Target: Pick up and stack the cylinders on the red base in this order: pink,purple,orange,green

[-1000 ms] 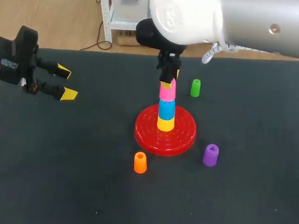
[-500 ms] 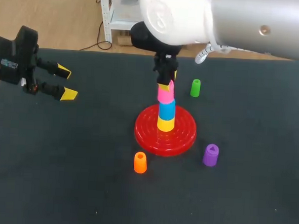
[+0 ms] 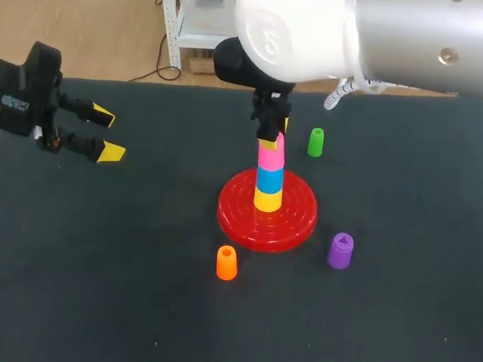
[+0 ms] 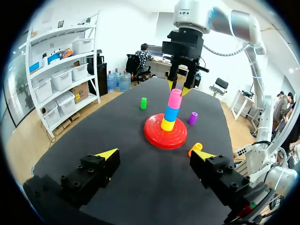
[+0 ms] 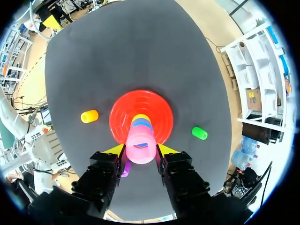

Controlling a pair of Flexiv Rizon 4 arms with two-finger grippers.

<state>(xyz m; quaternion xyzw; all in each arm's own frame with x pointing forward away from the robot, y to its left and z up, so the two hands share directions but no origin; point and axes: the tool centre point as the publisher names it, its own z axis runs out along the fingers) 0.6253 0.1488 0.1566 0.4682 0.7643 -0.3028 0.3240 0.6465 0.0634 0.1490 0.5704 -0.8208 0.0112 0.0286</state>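
Observation:
On the red base (image 3: 231, 217) stands a stack: a yellow cylinder (image 3: 266, 201), a blue one (image 3: 268, 179), and the pink cylinder (image 3: 269, 156) on top. My right gripper (image 3: 269, 132) comes down from above and is shut on the pink cylinder (image 5: 140, 146), a yellow tip on each side. The purple cylinder (image 3: 340, 250) stands right of the base, the orange cylinder (image 3: 227, 263) in front of it, and the green cylinder (image 3: 315, 142) behind it to the right. My left gripper (image 3: 106, 134) hangs open at the far left, holding nothing.
In the left wrist view the open left gripper (image 4: 154, 155) faces the base (image 4: 152, 136) from a distance across bare dark mat. A white shelf unit stands beyond the table's far edge.
The right gripper has come down a little with the pink cylinder. It leaned off to the left half a second ago and now sits in line on the blue cylinder. The left arm has not moved.

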